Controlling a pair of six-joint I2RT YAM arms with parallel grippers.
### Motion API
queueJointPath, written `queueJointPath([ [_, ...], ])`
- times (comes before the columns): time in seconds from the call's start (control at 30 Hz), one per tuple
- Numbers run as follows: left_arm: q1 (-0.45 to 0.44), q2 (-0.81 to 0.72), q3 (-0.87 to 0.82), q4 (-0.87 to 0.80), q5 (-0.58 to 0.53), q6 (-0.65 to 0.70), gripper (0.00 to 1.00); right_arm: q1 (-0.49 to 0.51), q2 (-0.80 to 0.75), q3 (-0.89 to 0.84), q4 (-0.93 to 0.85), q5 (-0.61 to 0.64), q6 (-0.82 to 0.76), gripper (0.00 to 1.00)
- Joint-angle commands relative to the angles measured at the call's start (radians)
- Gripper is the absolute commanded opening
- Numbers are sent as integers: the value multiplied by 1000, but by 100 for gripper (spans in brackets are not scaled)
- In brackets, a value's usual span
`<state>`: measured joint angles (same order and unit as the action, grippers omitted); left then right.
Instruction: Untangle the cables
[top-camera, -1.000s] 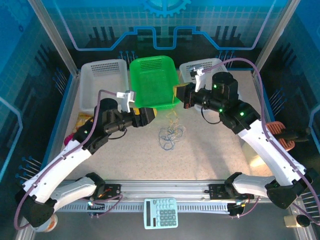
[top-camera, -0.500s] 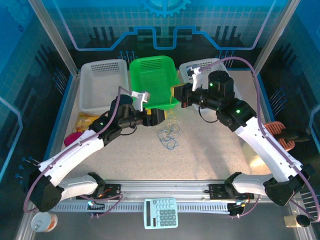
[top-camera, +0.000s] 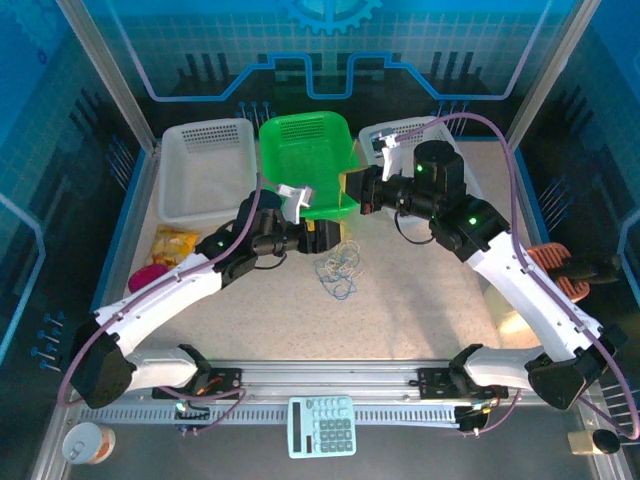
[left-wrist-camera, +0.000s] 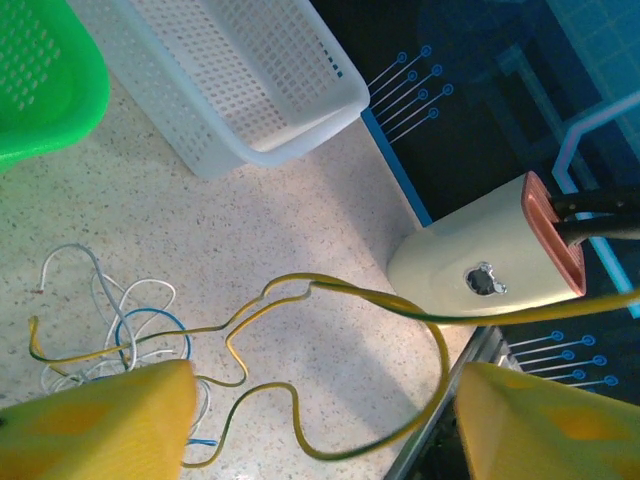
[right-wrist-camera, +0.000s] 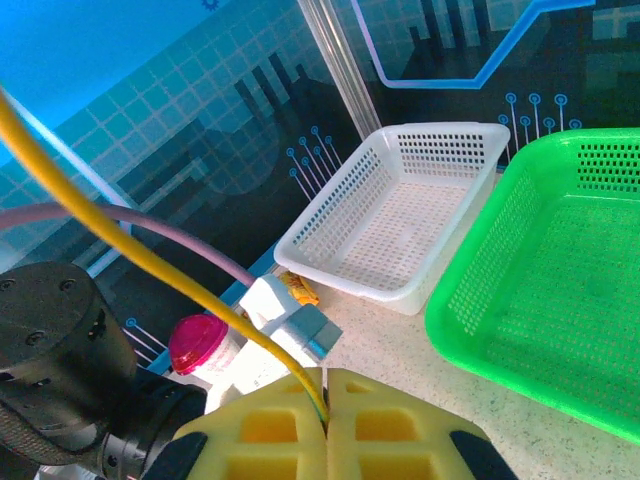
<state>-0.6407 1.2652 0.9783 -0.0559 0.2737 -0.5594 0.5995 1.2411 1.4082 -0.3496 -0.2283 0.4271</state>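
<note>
With the right end effector (right-wrist-camera: 327, 400) pinched on the yellow cable (right-wrist-camera: 150, 258), the left end effector (left-wrist-camera: 320, 420), jaws apart astride it, should close near the cables (top-camera: 340, 268) heaped on the counter (top-camera: 430, 300), then draw away slowly.

Thin plastic-coated cables (top-camera: 340, 262) on a matt, speckled stone-like tabletop (left-wrist-camera: 200, 230) (the green basket (top-camera: 305, 160) is glossy plastic).

the cables (top-camera: 340, 266) lie in a small loose tangle on the speckled tabletop: whitish and blue loops (left-wrist-camera: 130, 322) bunched together, with a yellow strand (left-wrist-camera: 330, 290) snaking out, one end rising off the surface.
</note>
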Motion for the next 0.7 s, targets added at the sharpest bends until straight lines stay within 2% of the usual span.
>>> queueJointPath([
  [0.0,-8,24,8,52,-1,-2,45,15,-8,38,18,-12,15,0],
  [0.07,-8,34,7,59,3,-8,16,16,-11,47,15,-9,15,0],
  [0.1,-8,40,5,62,5,-10,5,14,-13,55,11,-4,14,0],
  [0.13,-8,43,2,62,7,-12,0,16,-15,66,6,5,10,0],
  [0.4,-9,46,-81,104,7,-40,0,8,-20,182,9,47,5,0],
  [0.67,-9,63,-148,127,1,-48,0,-22,-26,273,104,37,60,0],
])
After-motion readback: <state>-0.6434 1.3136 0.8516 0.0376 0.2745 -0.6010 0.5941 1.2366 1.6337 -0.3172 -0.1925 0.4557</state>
